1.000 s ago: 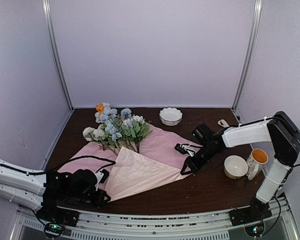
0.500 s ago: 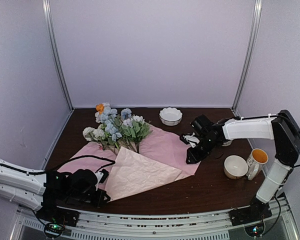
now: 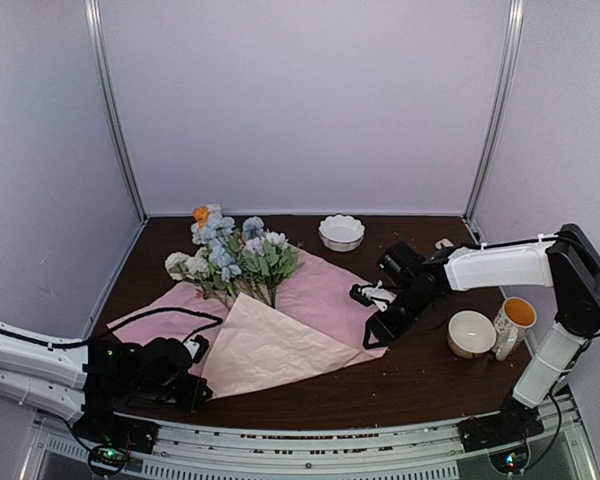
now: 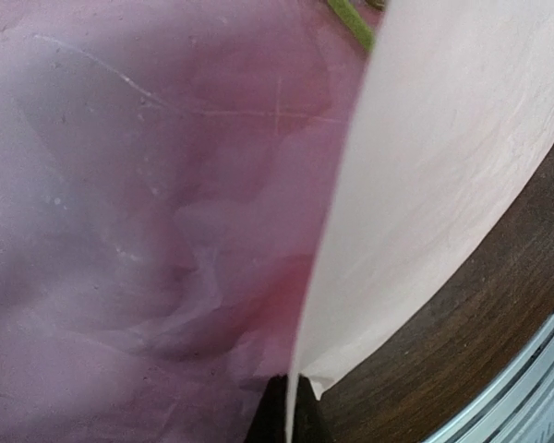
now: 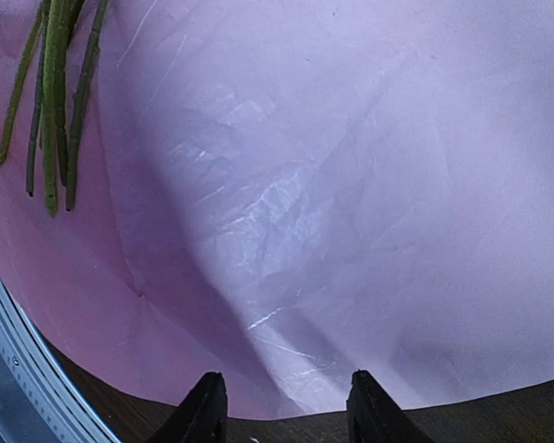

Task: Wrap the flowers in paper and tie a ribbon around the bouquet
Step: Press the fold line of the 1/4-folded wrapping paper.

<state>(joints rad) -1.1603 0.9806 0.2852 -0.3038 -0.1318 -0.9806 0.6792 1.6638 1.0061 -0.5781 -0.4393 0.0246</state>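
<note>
The flowers (image 3: 235, 255), a bunch of small artificial blooms in pale blue, white and orange with green leaves, lie on the far-left part of the large, crinkly, pale pink sheet of wrapping paper (image 3: 325, 285). Their thin green stems (image 5: 54, 101) point toward the sheet's middle. The sheet's near corner is folded over as a lighter flap (image 3: 270, 345), and its tip is just beside the stem ends. The left gripper (image 4: 282, 417) sits at the sheet's near-left edge with its fingers pressed together on the flap's corner. The right gripper (image 5: 286, 411) hovers at the sheet's near-right edge, fingers parted with nothing between them.

The step in hand looks like folding the sheet's sides over the stems. To do it well, the right gripper should come down onto the sheet's right edge and pinch only the paper. It should then carry that edge low across the stems, with the left holding the flap taut, so the thin sheet neither tears nor drags the bunch off.
</note>
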